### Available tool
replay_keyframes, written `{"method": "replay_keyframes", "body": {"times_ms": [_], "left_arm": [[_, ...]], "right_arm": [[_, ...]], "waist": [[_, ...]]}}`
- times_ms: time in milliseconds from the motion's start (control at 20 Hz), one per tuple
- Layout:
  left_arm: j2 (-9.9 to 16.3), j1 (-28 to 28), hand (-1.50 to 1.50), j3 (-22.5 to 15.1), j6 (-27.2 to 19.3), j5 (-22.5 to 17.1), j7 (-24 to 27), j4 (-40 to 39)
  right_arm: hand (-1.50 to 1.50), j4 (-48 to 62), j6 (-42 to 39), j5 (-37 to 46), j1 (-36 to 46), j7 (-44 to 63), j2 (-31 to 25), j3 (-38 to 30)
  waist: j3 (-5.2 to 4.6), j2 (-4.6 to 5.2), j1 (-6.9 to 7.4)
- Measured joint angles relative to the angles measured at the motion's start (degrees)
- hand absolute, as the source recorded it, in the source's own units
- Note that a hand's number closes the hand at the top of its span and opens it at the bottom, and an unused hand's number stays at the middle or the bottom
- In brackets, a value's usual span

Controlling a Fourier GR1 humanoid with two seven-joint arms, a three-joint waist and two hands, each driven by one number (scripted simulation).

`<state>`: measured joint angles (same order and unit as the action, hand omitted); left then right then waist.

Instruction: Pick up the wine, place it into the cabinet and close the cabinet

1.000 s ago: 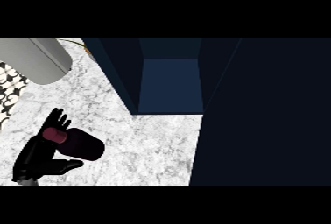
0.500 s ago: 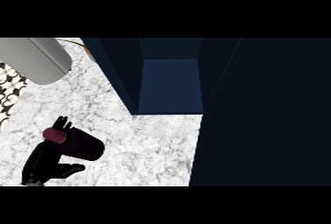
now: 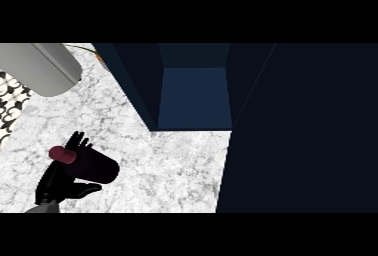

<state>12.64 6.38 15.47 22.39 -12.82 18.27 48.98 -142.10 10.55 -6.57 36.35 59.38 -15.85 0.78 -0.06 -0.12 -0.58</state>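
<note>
The wine bottle [image 3: 92, 165] is dark with a maroon cap, and it stands upright at the lower left on the marble counter [image 3: 170, 170]. My left hand [image 3: 53, 184] is open beside it on the left, fingers past its neck and thumb on the near side of its body. The dark blue cabinet [image 3: 193, 97] stands open at the top middle, its inside showing. Its door [image 3: 303, 130] is swung out and fills the right side of the view. The bottle is left of and nearer than the cabinet's opening. My right hand does not show.
A light grey rounded cylinder [image 3: 37, 67] comes in from the upper left edge. A black-and-white patterned surface [image 3: 10, 102] lies along the left edge. A thin orange-green object [image 3: 92, 51] peeks out beside the cabinet's left wall.
The fingers, spread above the bottle a second ago, are still open near its neck. The bottle itself has barely shifted.
</note>
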Motion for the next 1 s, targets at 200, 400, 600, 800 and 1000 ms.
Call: {"method": "replay_keyframes", "body": {"times_ms": [200, 400, 600, 800, 1000], "left_arm": [[0.0, 2.9, -1.50, 0.1, -0.6, 0.8, 2.1, -3.8], [-0.8, 4.1, 1.50, 0.4, 1.1, -0.6, 2.5, -5.9], [-1.2, 5.2, 1.50, -0.8, 2.8, 0.7, 5.6, -7.9], [-1.1, 5.9, 1.50, -4.0, 1.7, 5.5, 11.1, -7.1], [-0.8, 5.9, 1.50, -5.6, 0.0, 8.8, 16.4, -6.7]], "right_arm": [[-1.50, 0.0, 0.1, 0.3, -0.7, -0.5, 0.1, 0.6], [-1.50, 0.1, 0.4, 0.5, -0.2, -0.3, 0.1, 0.7], [-1.50, -0.1, 0.3, 0.3, 0.6, 0.5, -0.9, -0.6], [-1.50, 0.1, 0.3, 0.3, -0.1, -0.3, -0.3, -0.2], [-1.50, 0.7, 0.2, 0.3, -0.3, -0.9, -0.2, -0.8]], "waist": [[0.00, 0.02, 0.02], [0.02, 0.00, 0.10], [0.01, -0.03, -0.12], [0.03, -0.03, -0.17], [0.02, 0.01, 0.06]]}}
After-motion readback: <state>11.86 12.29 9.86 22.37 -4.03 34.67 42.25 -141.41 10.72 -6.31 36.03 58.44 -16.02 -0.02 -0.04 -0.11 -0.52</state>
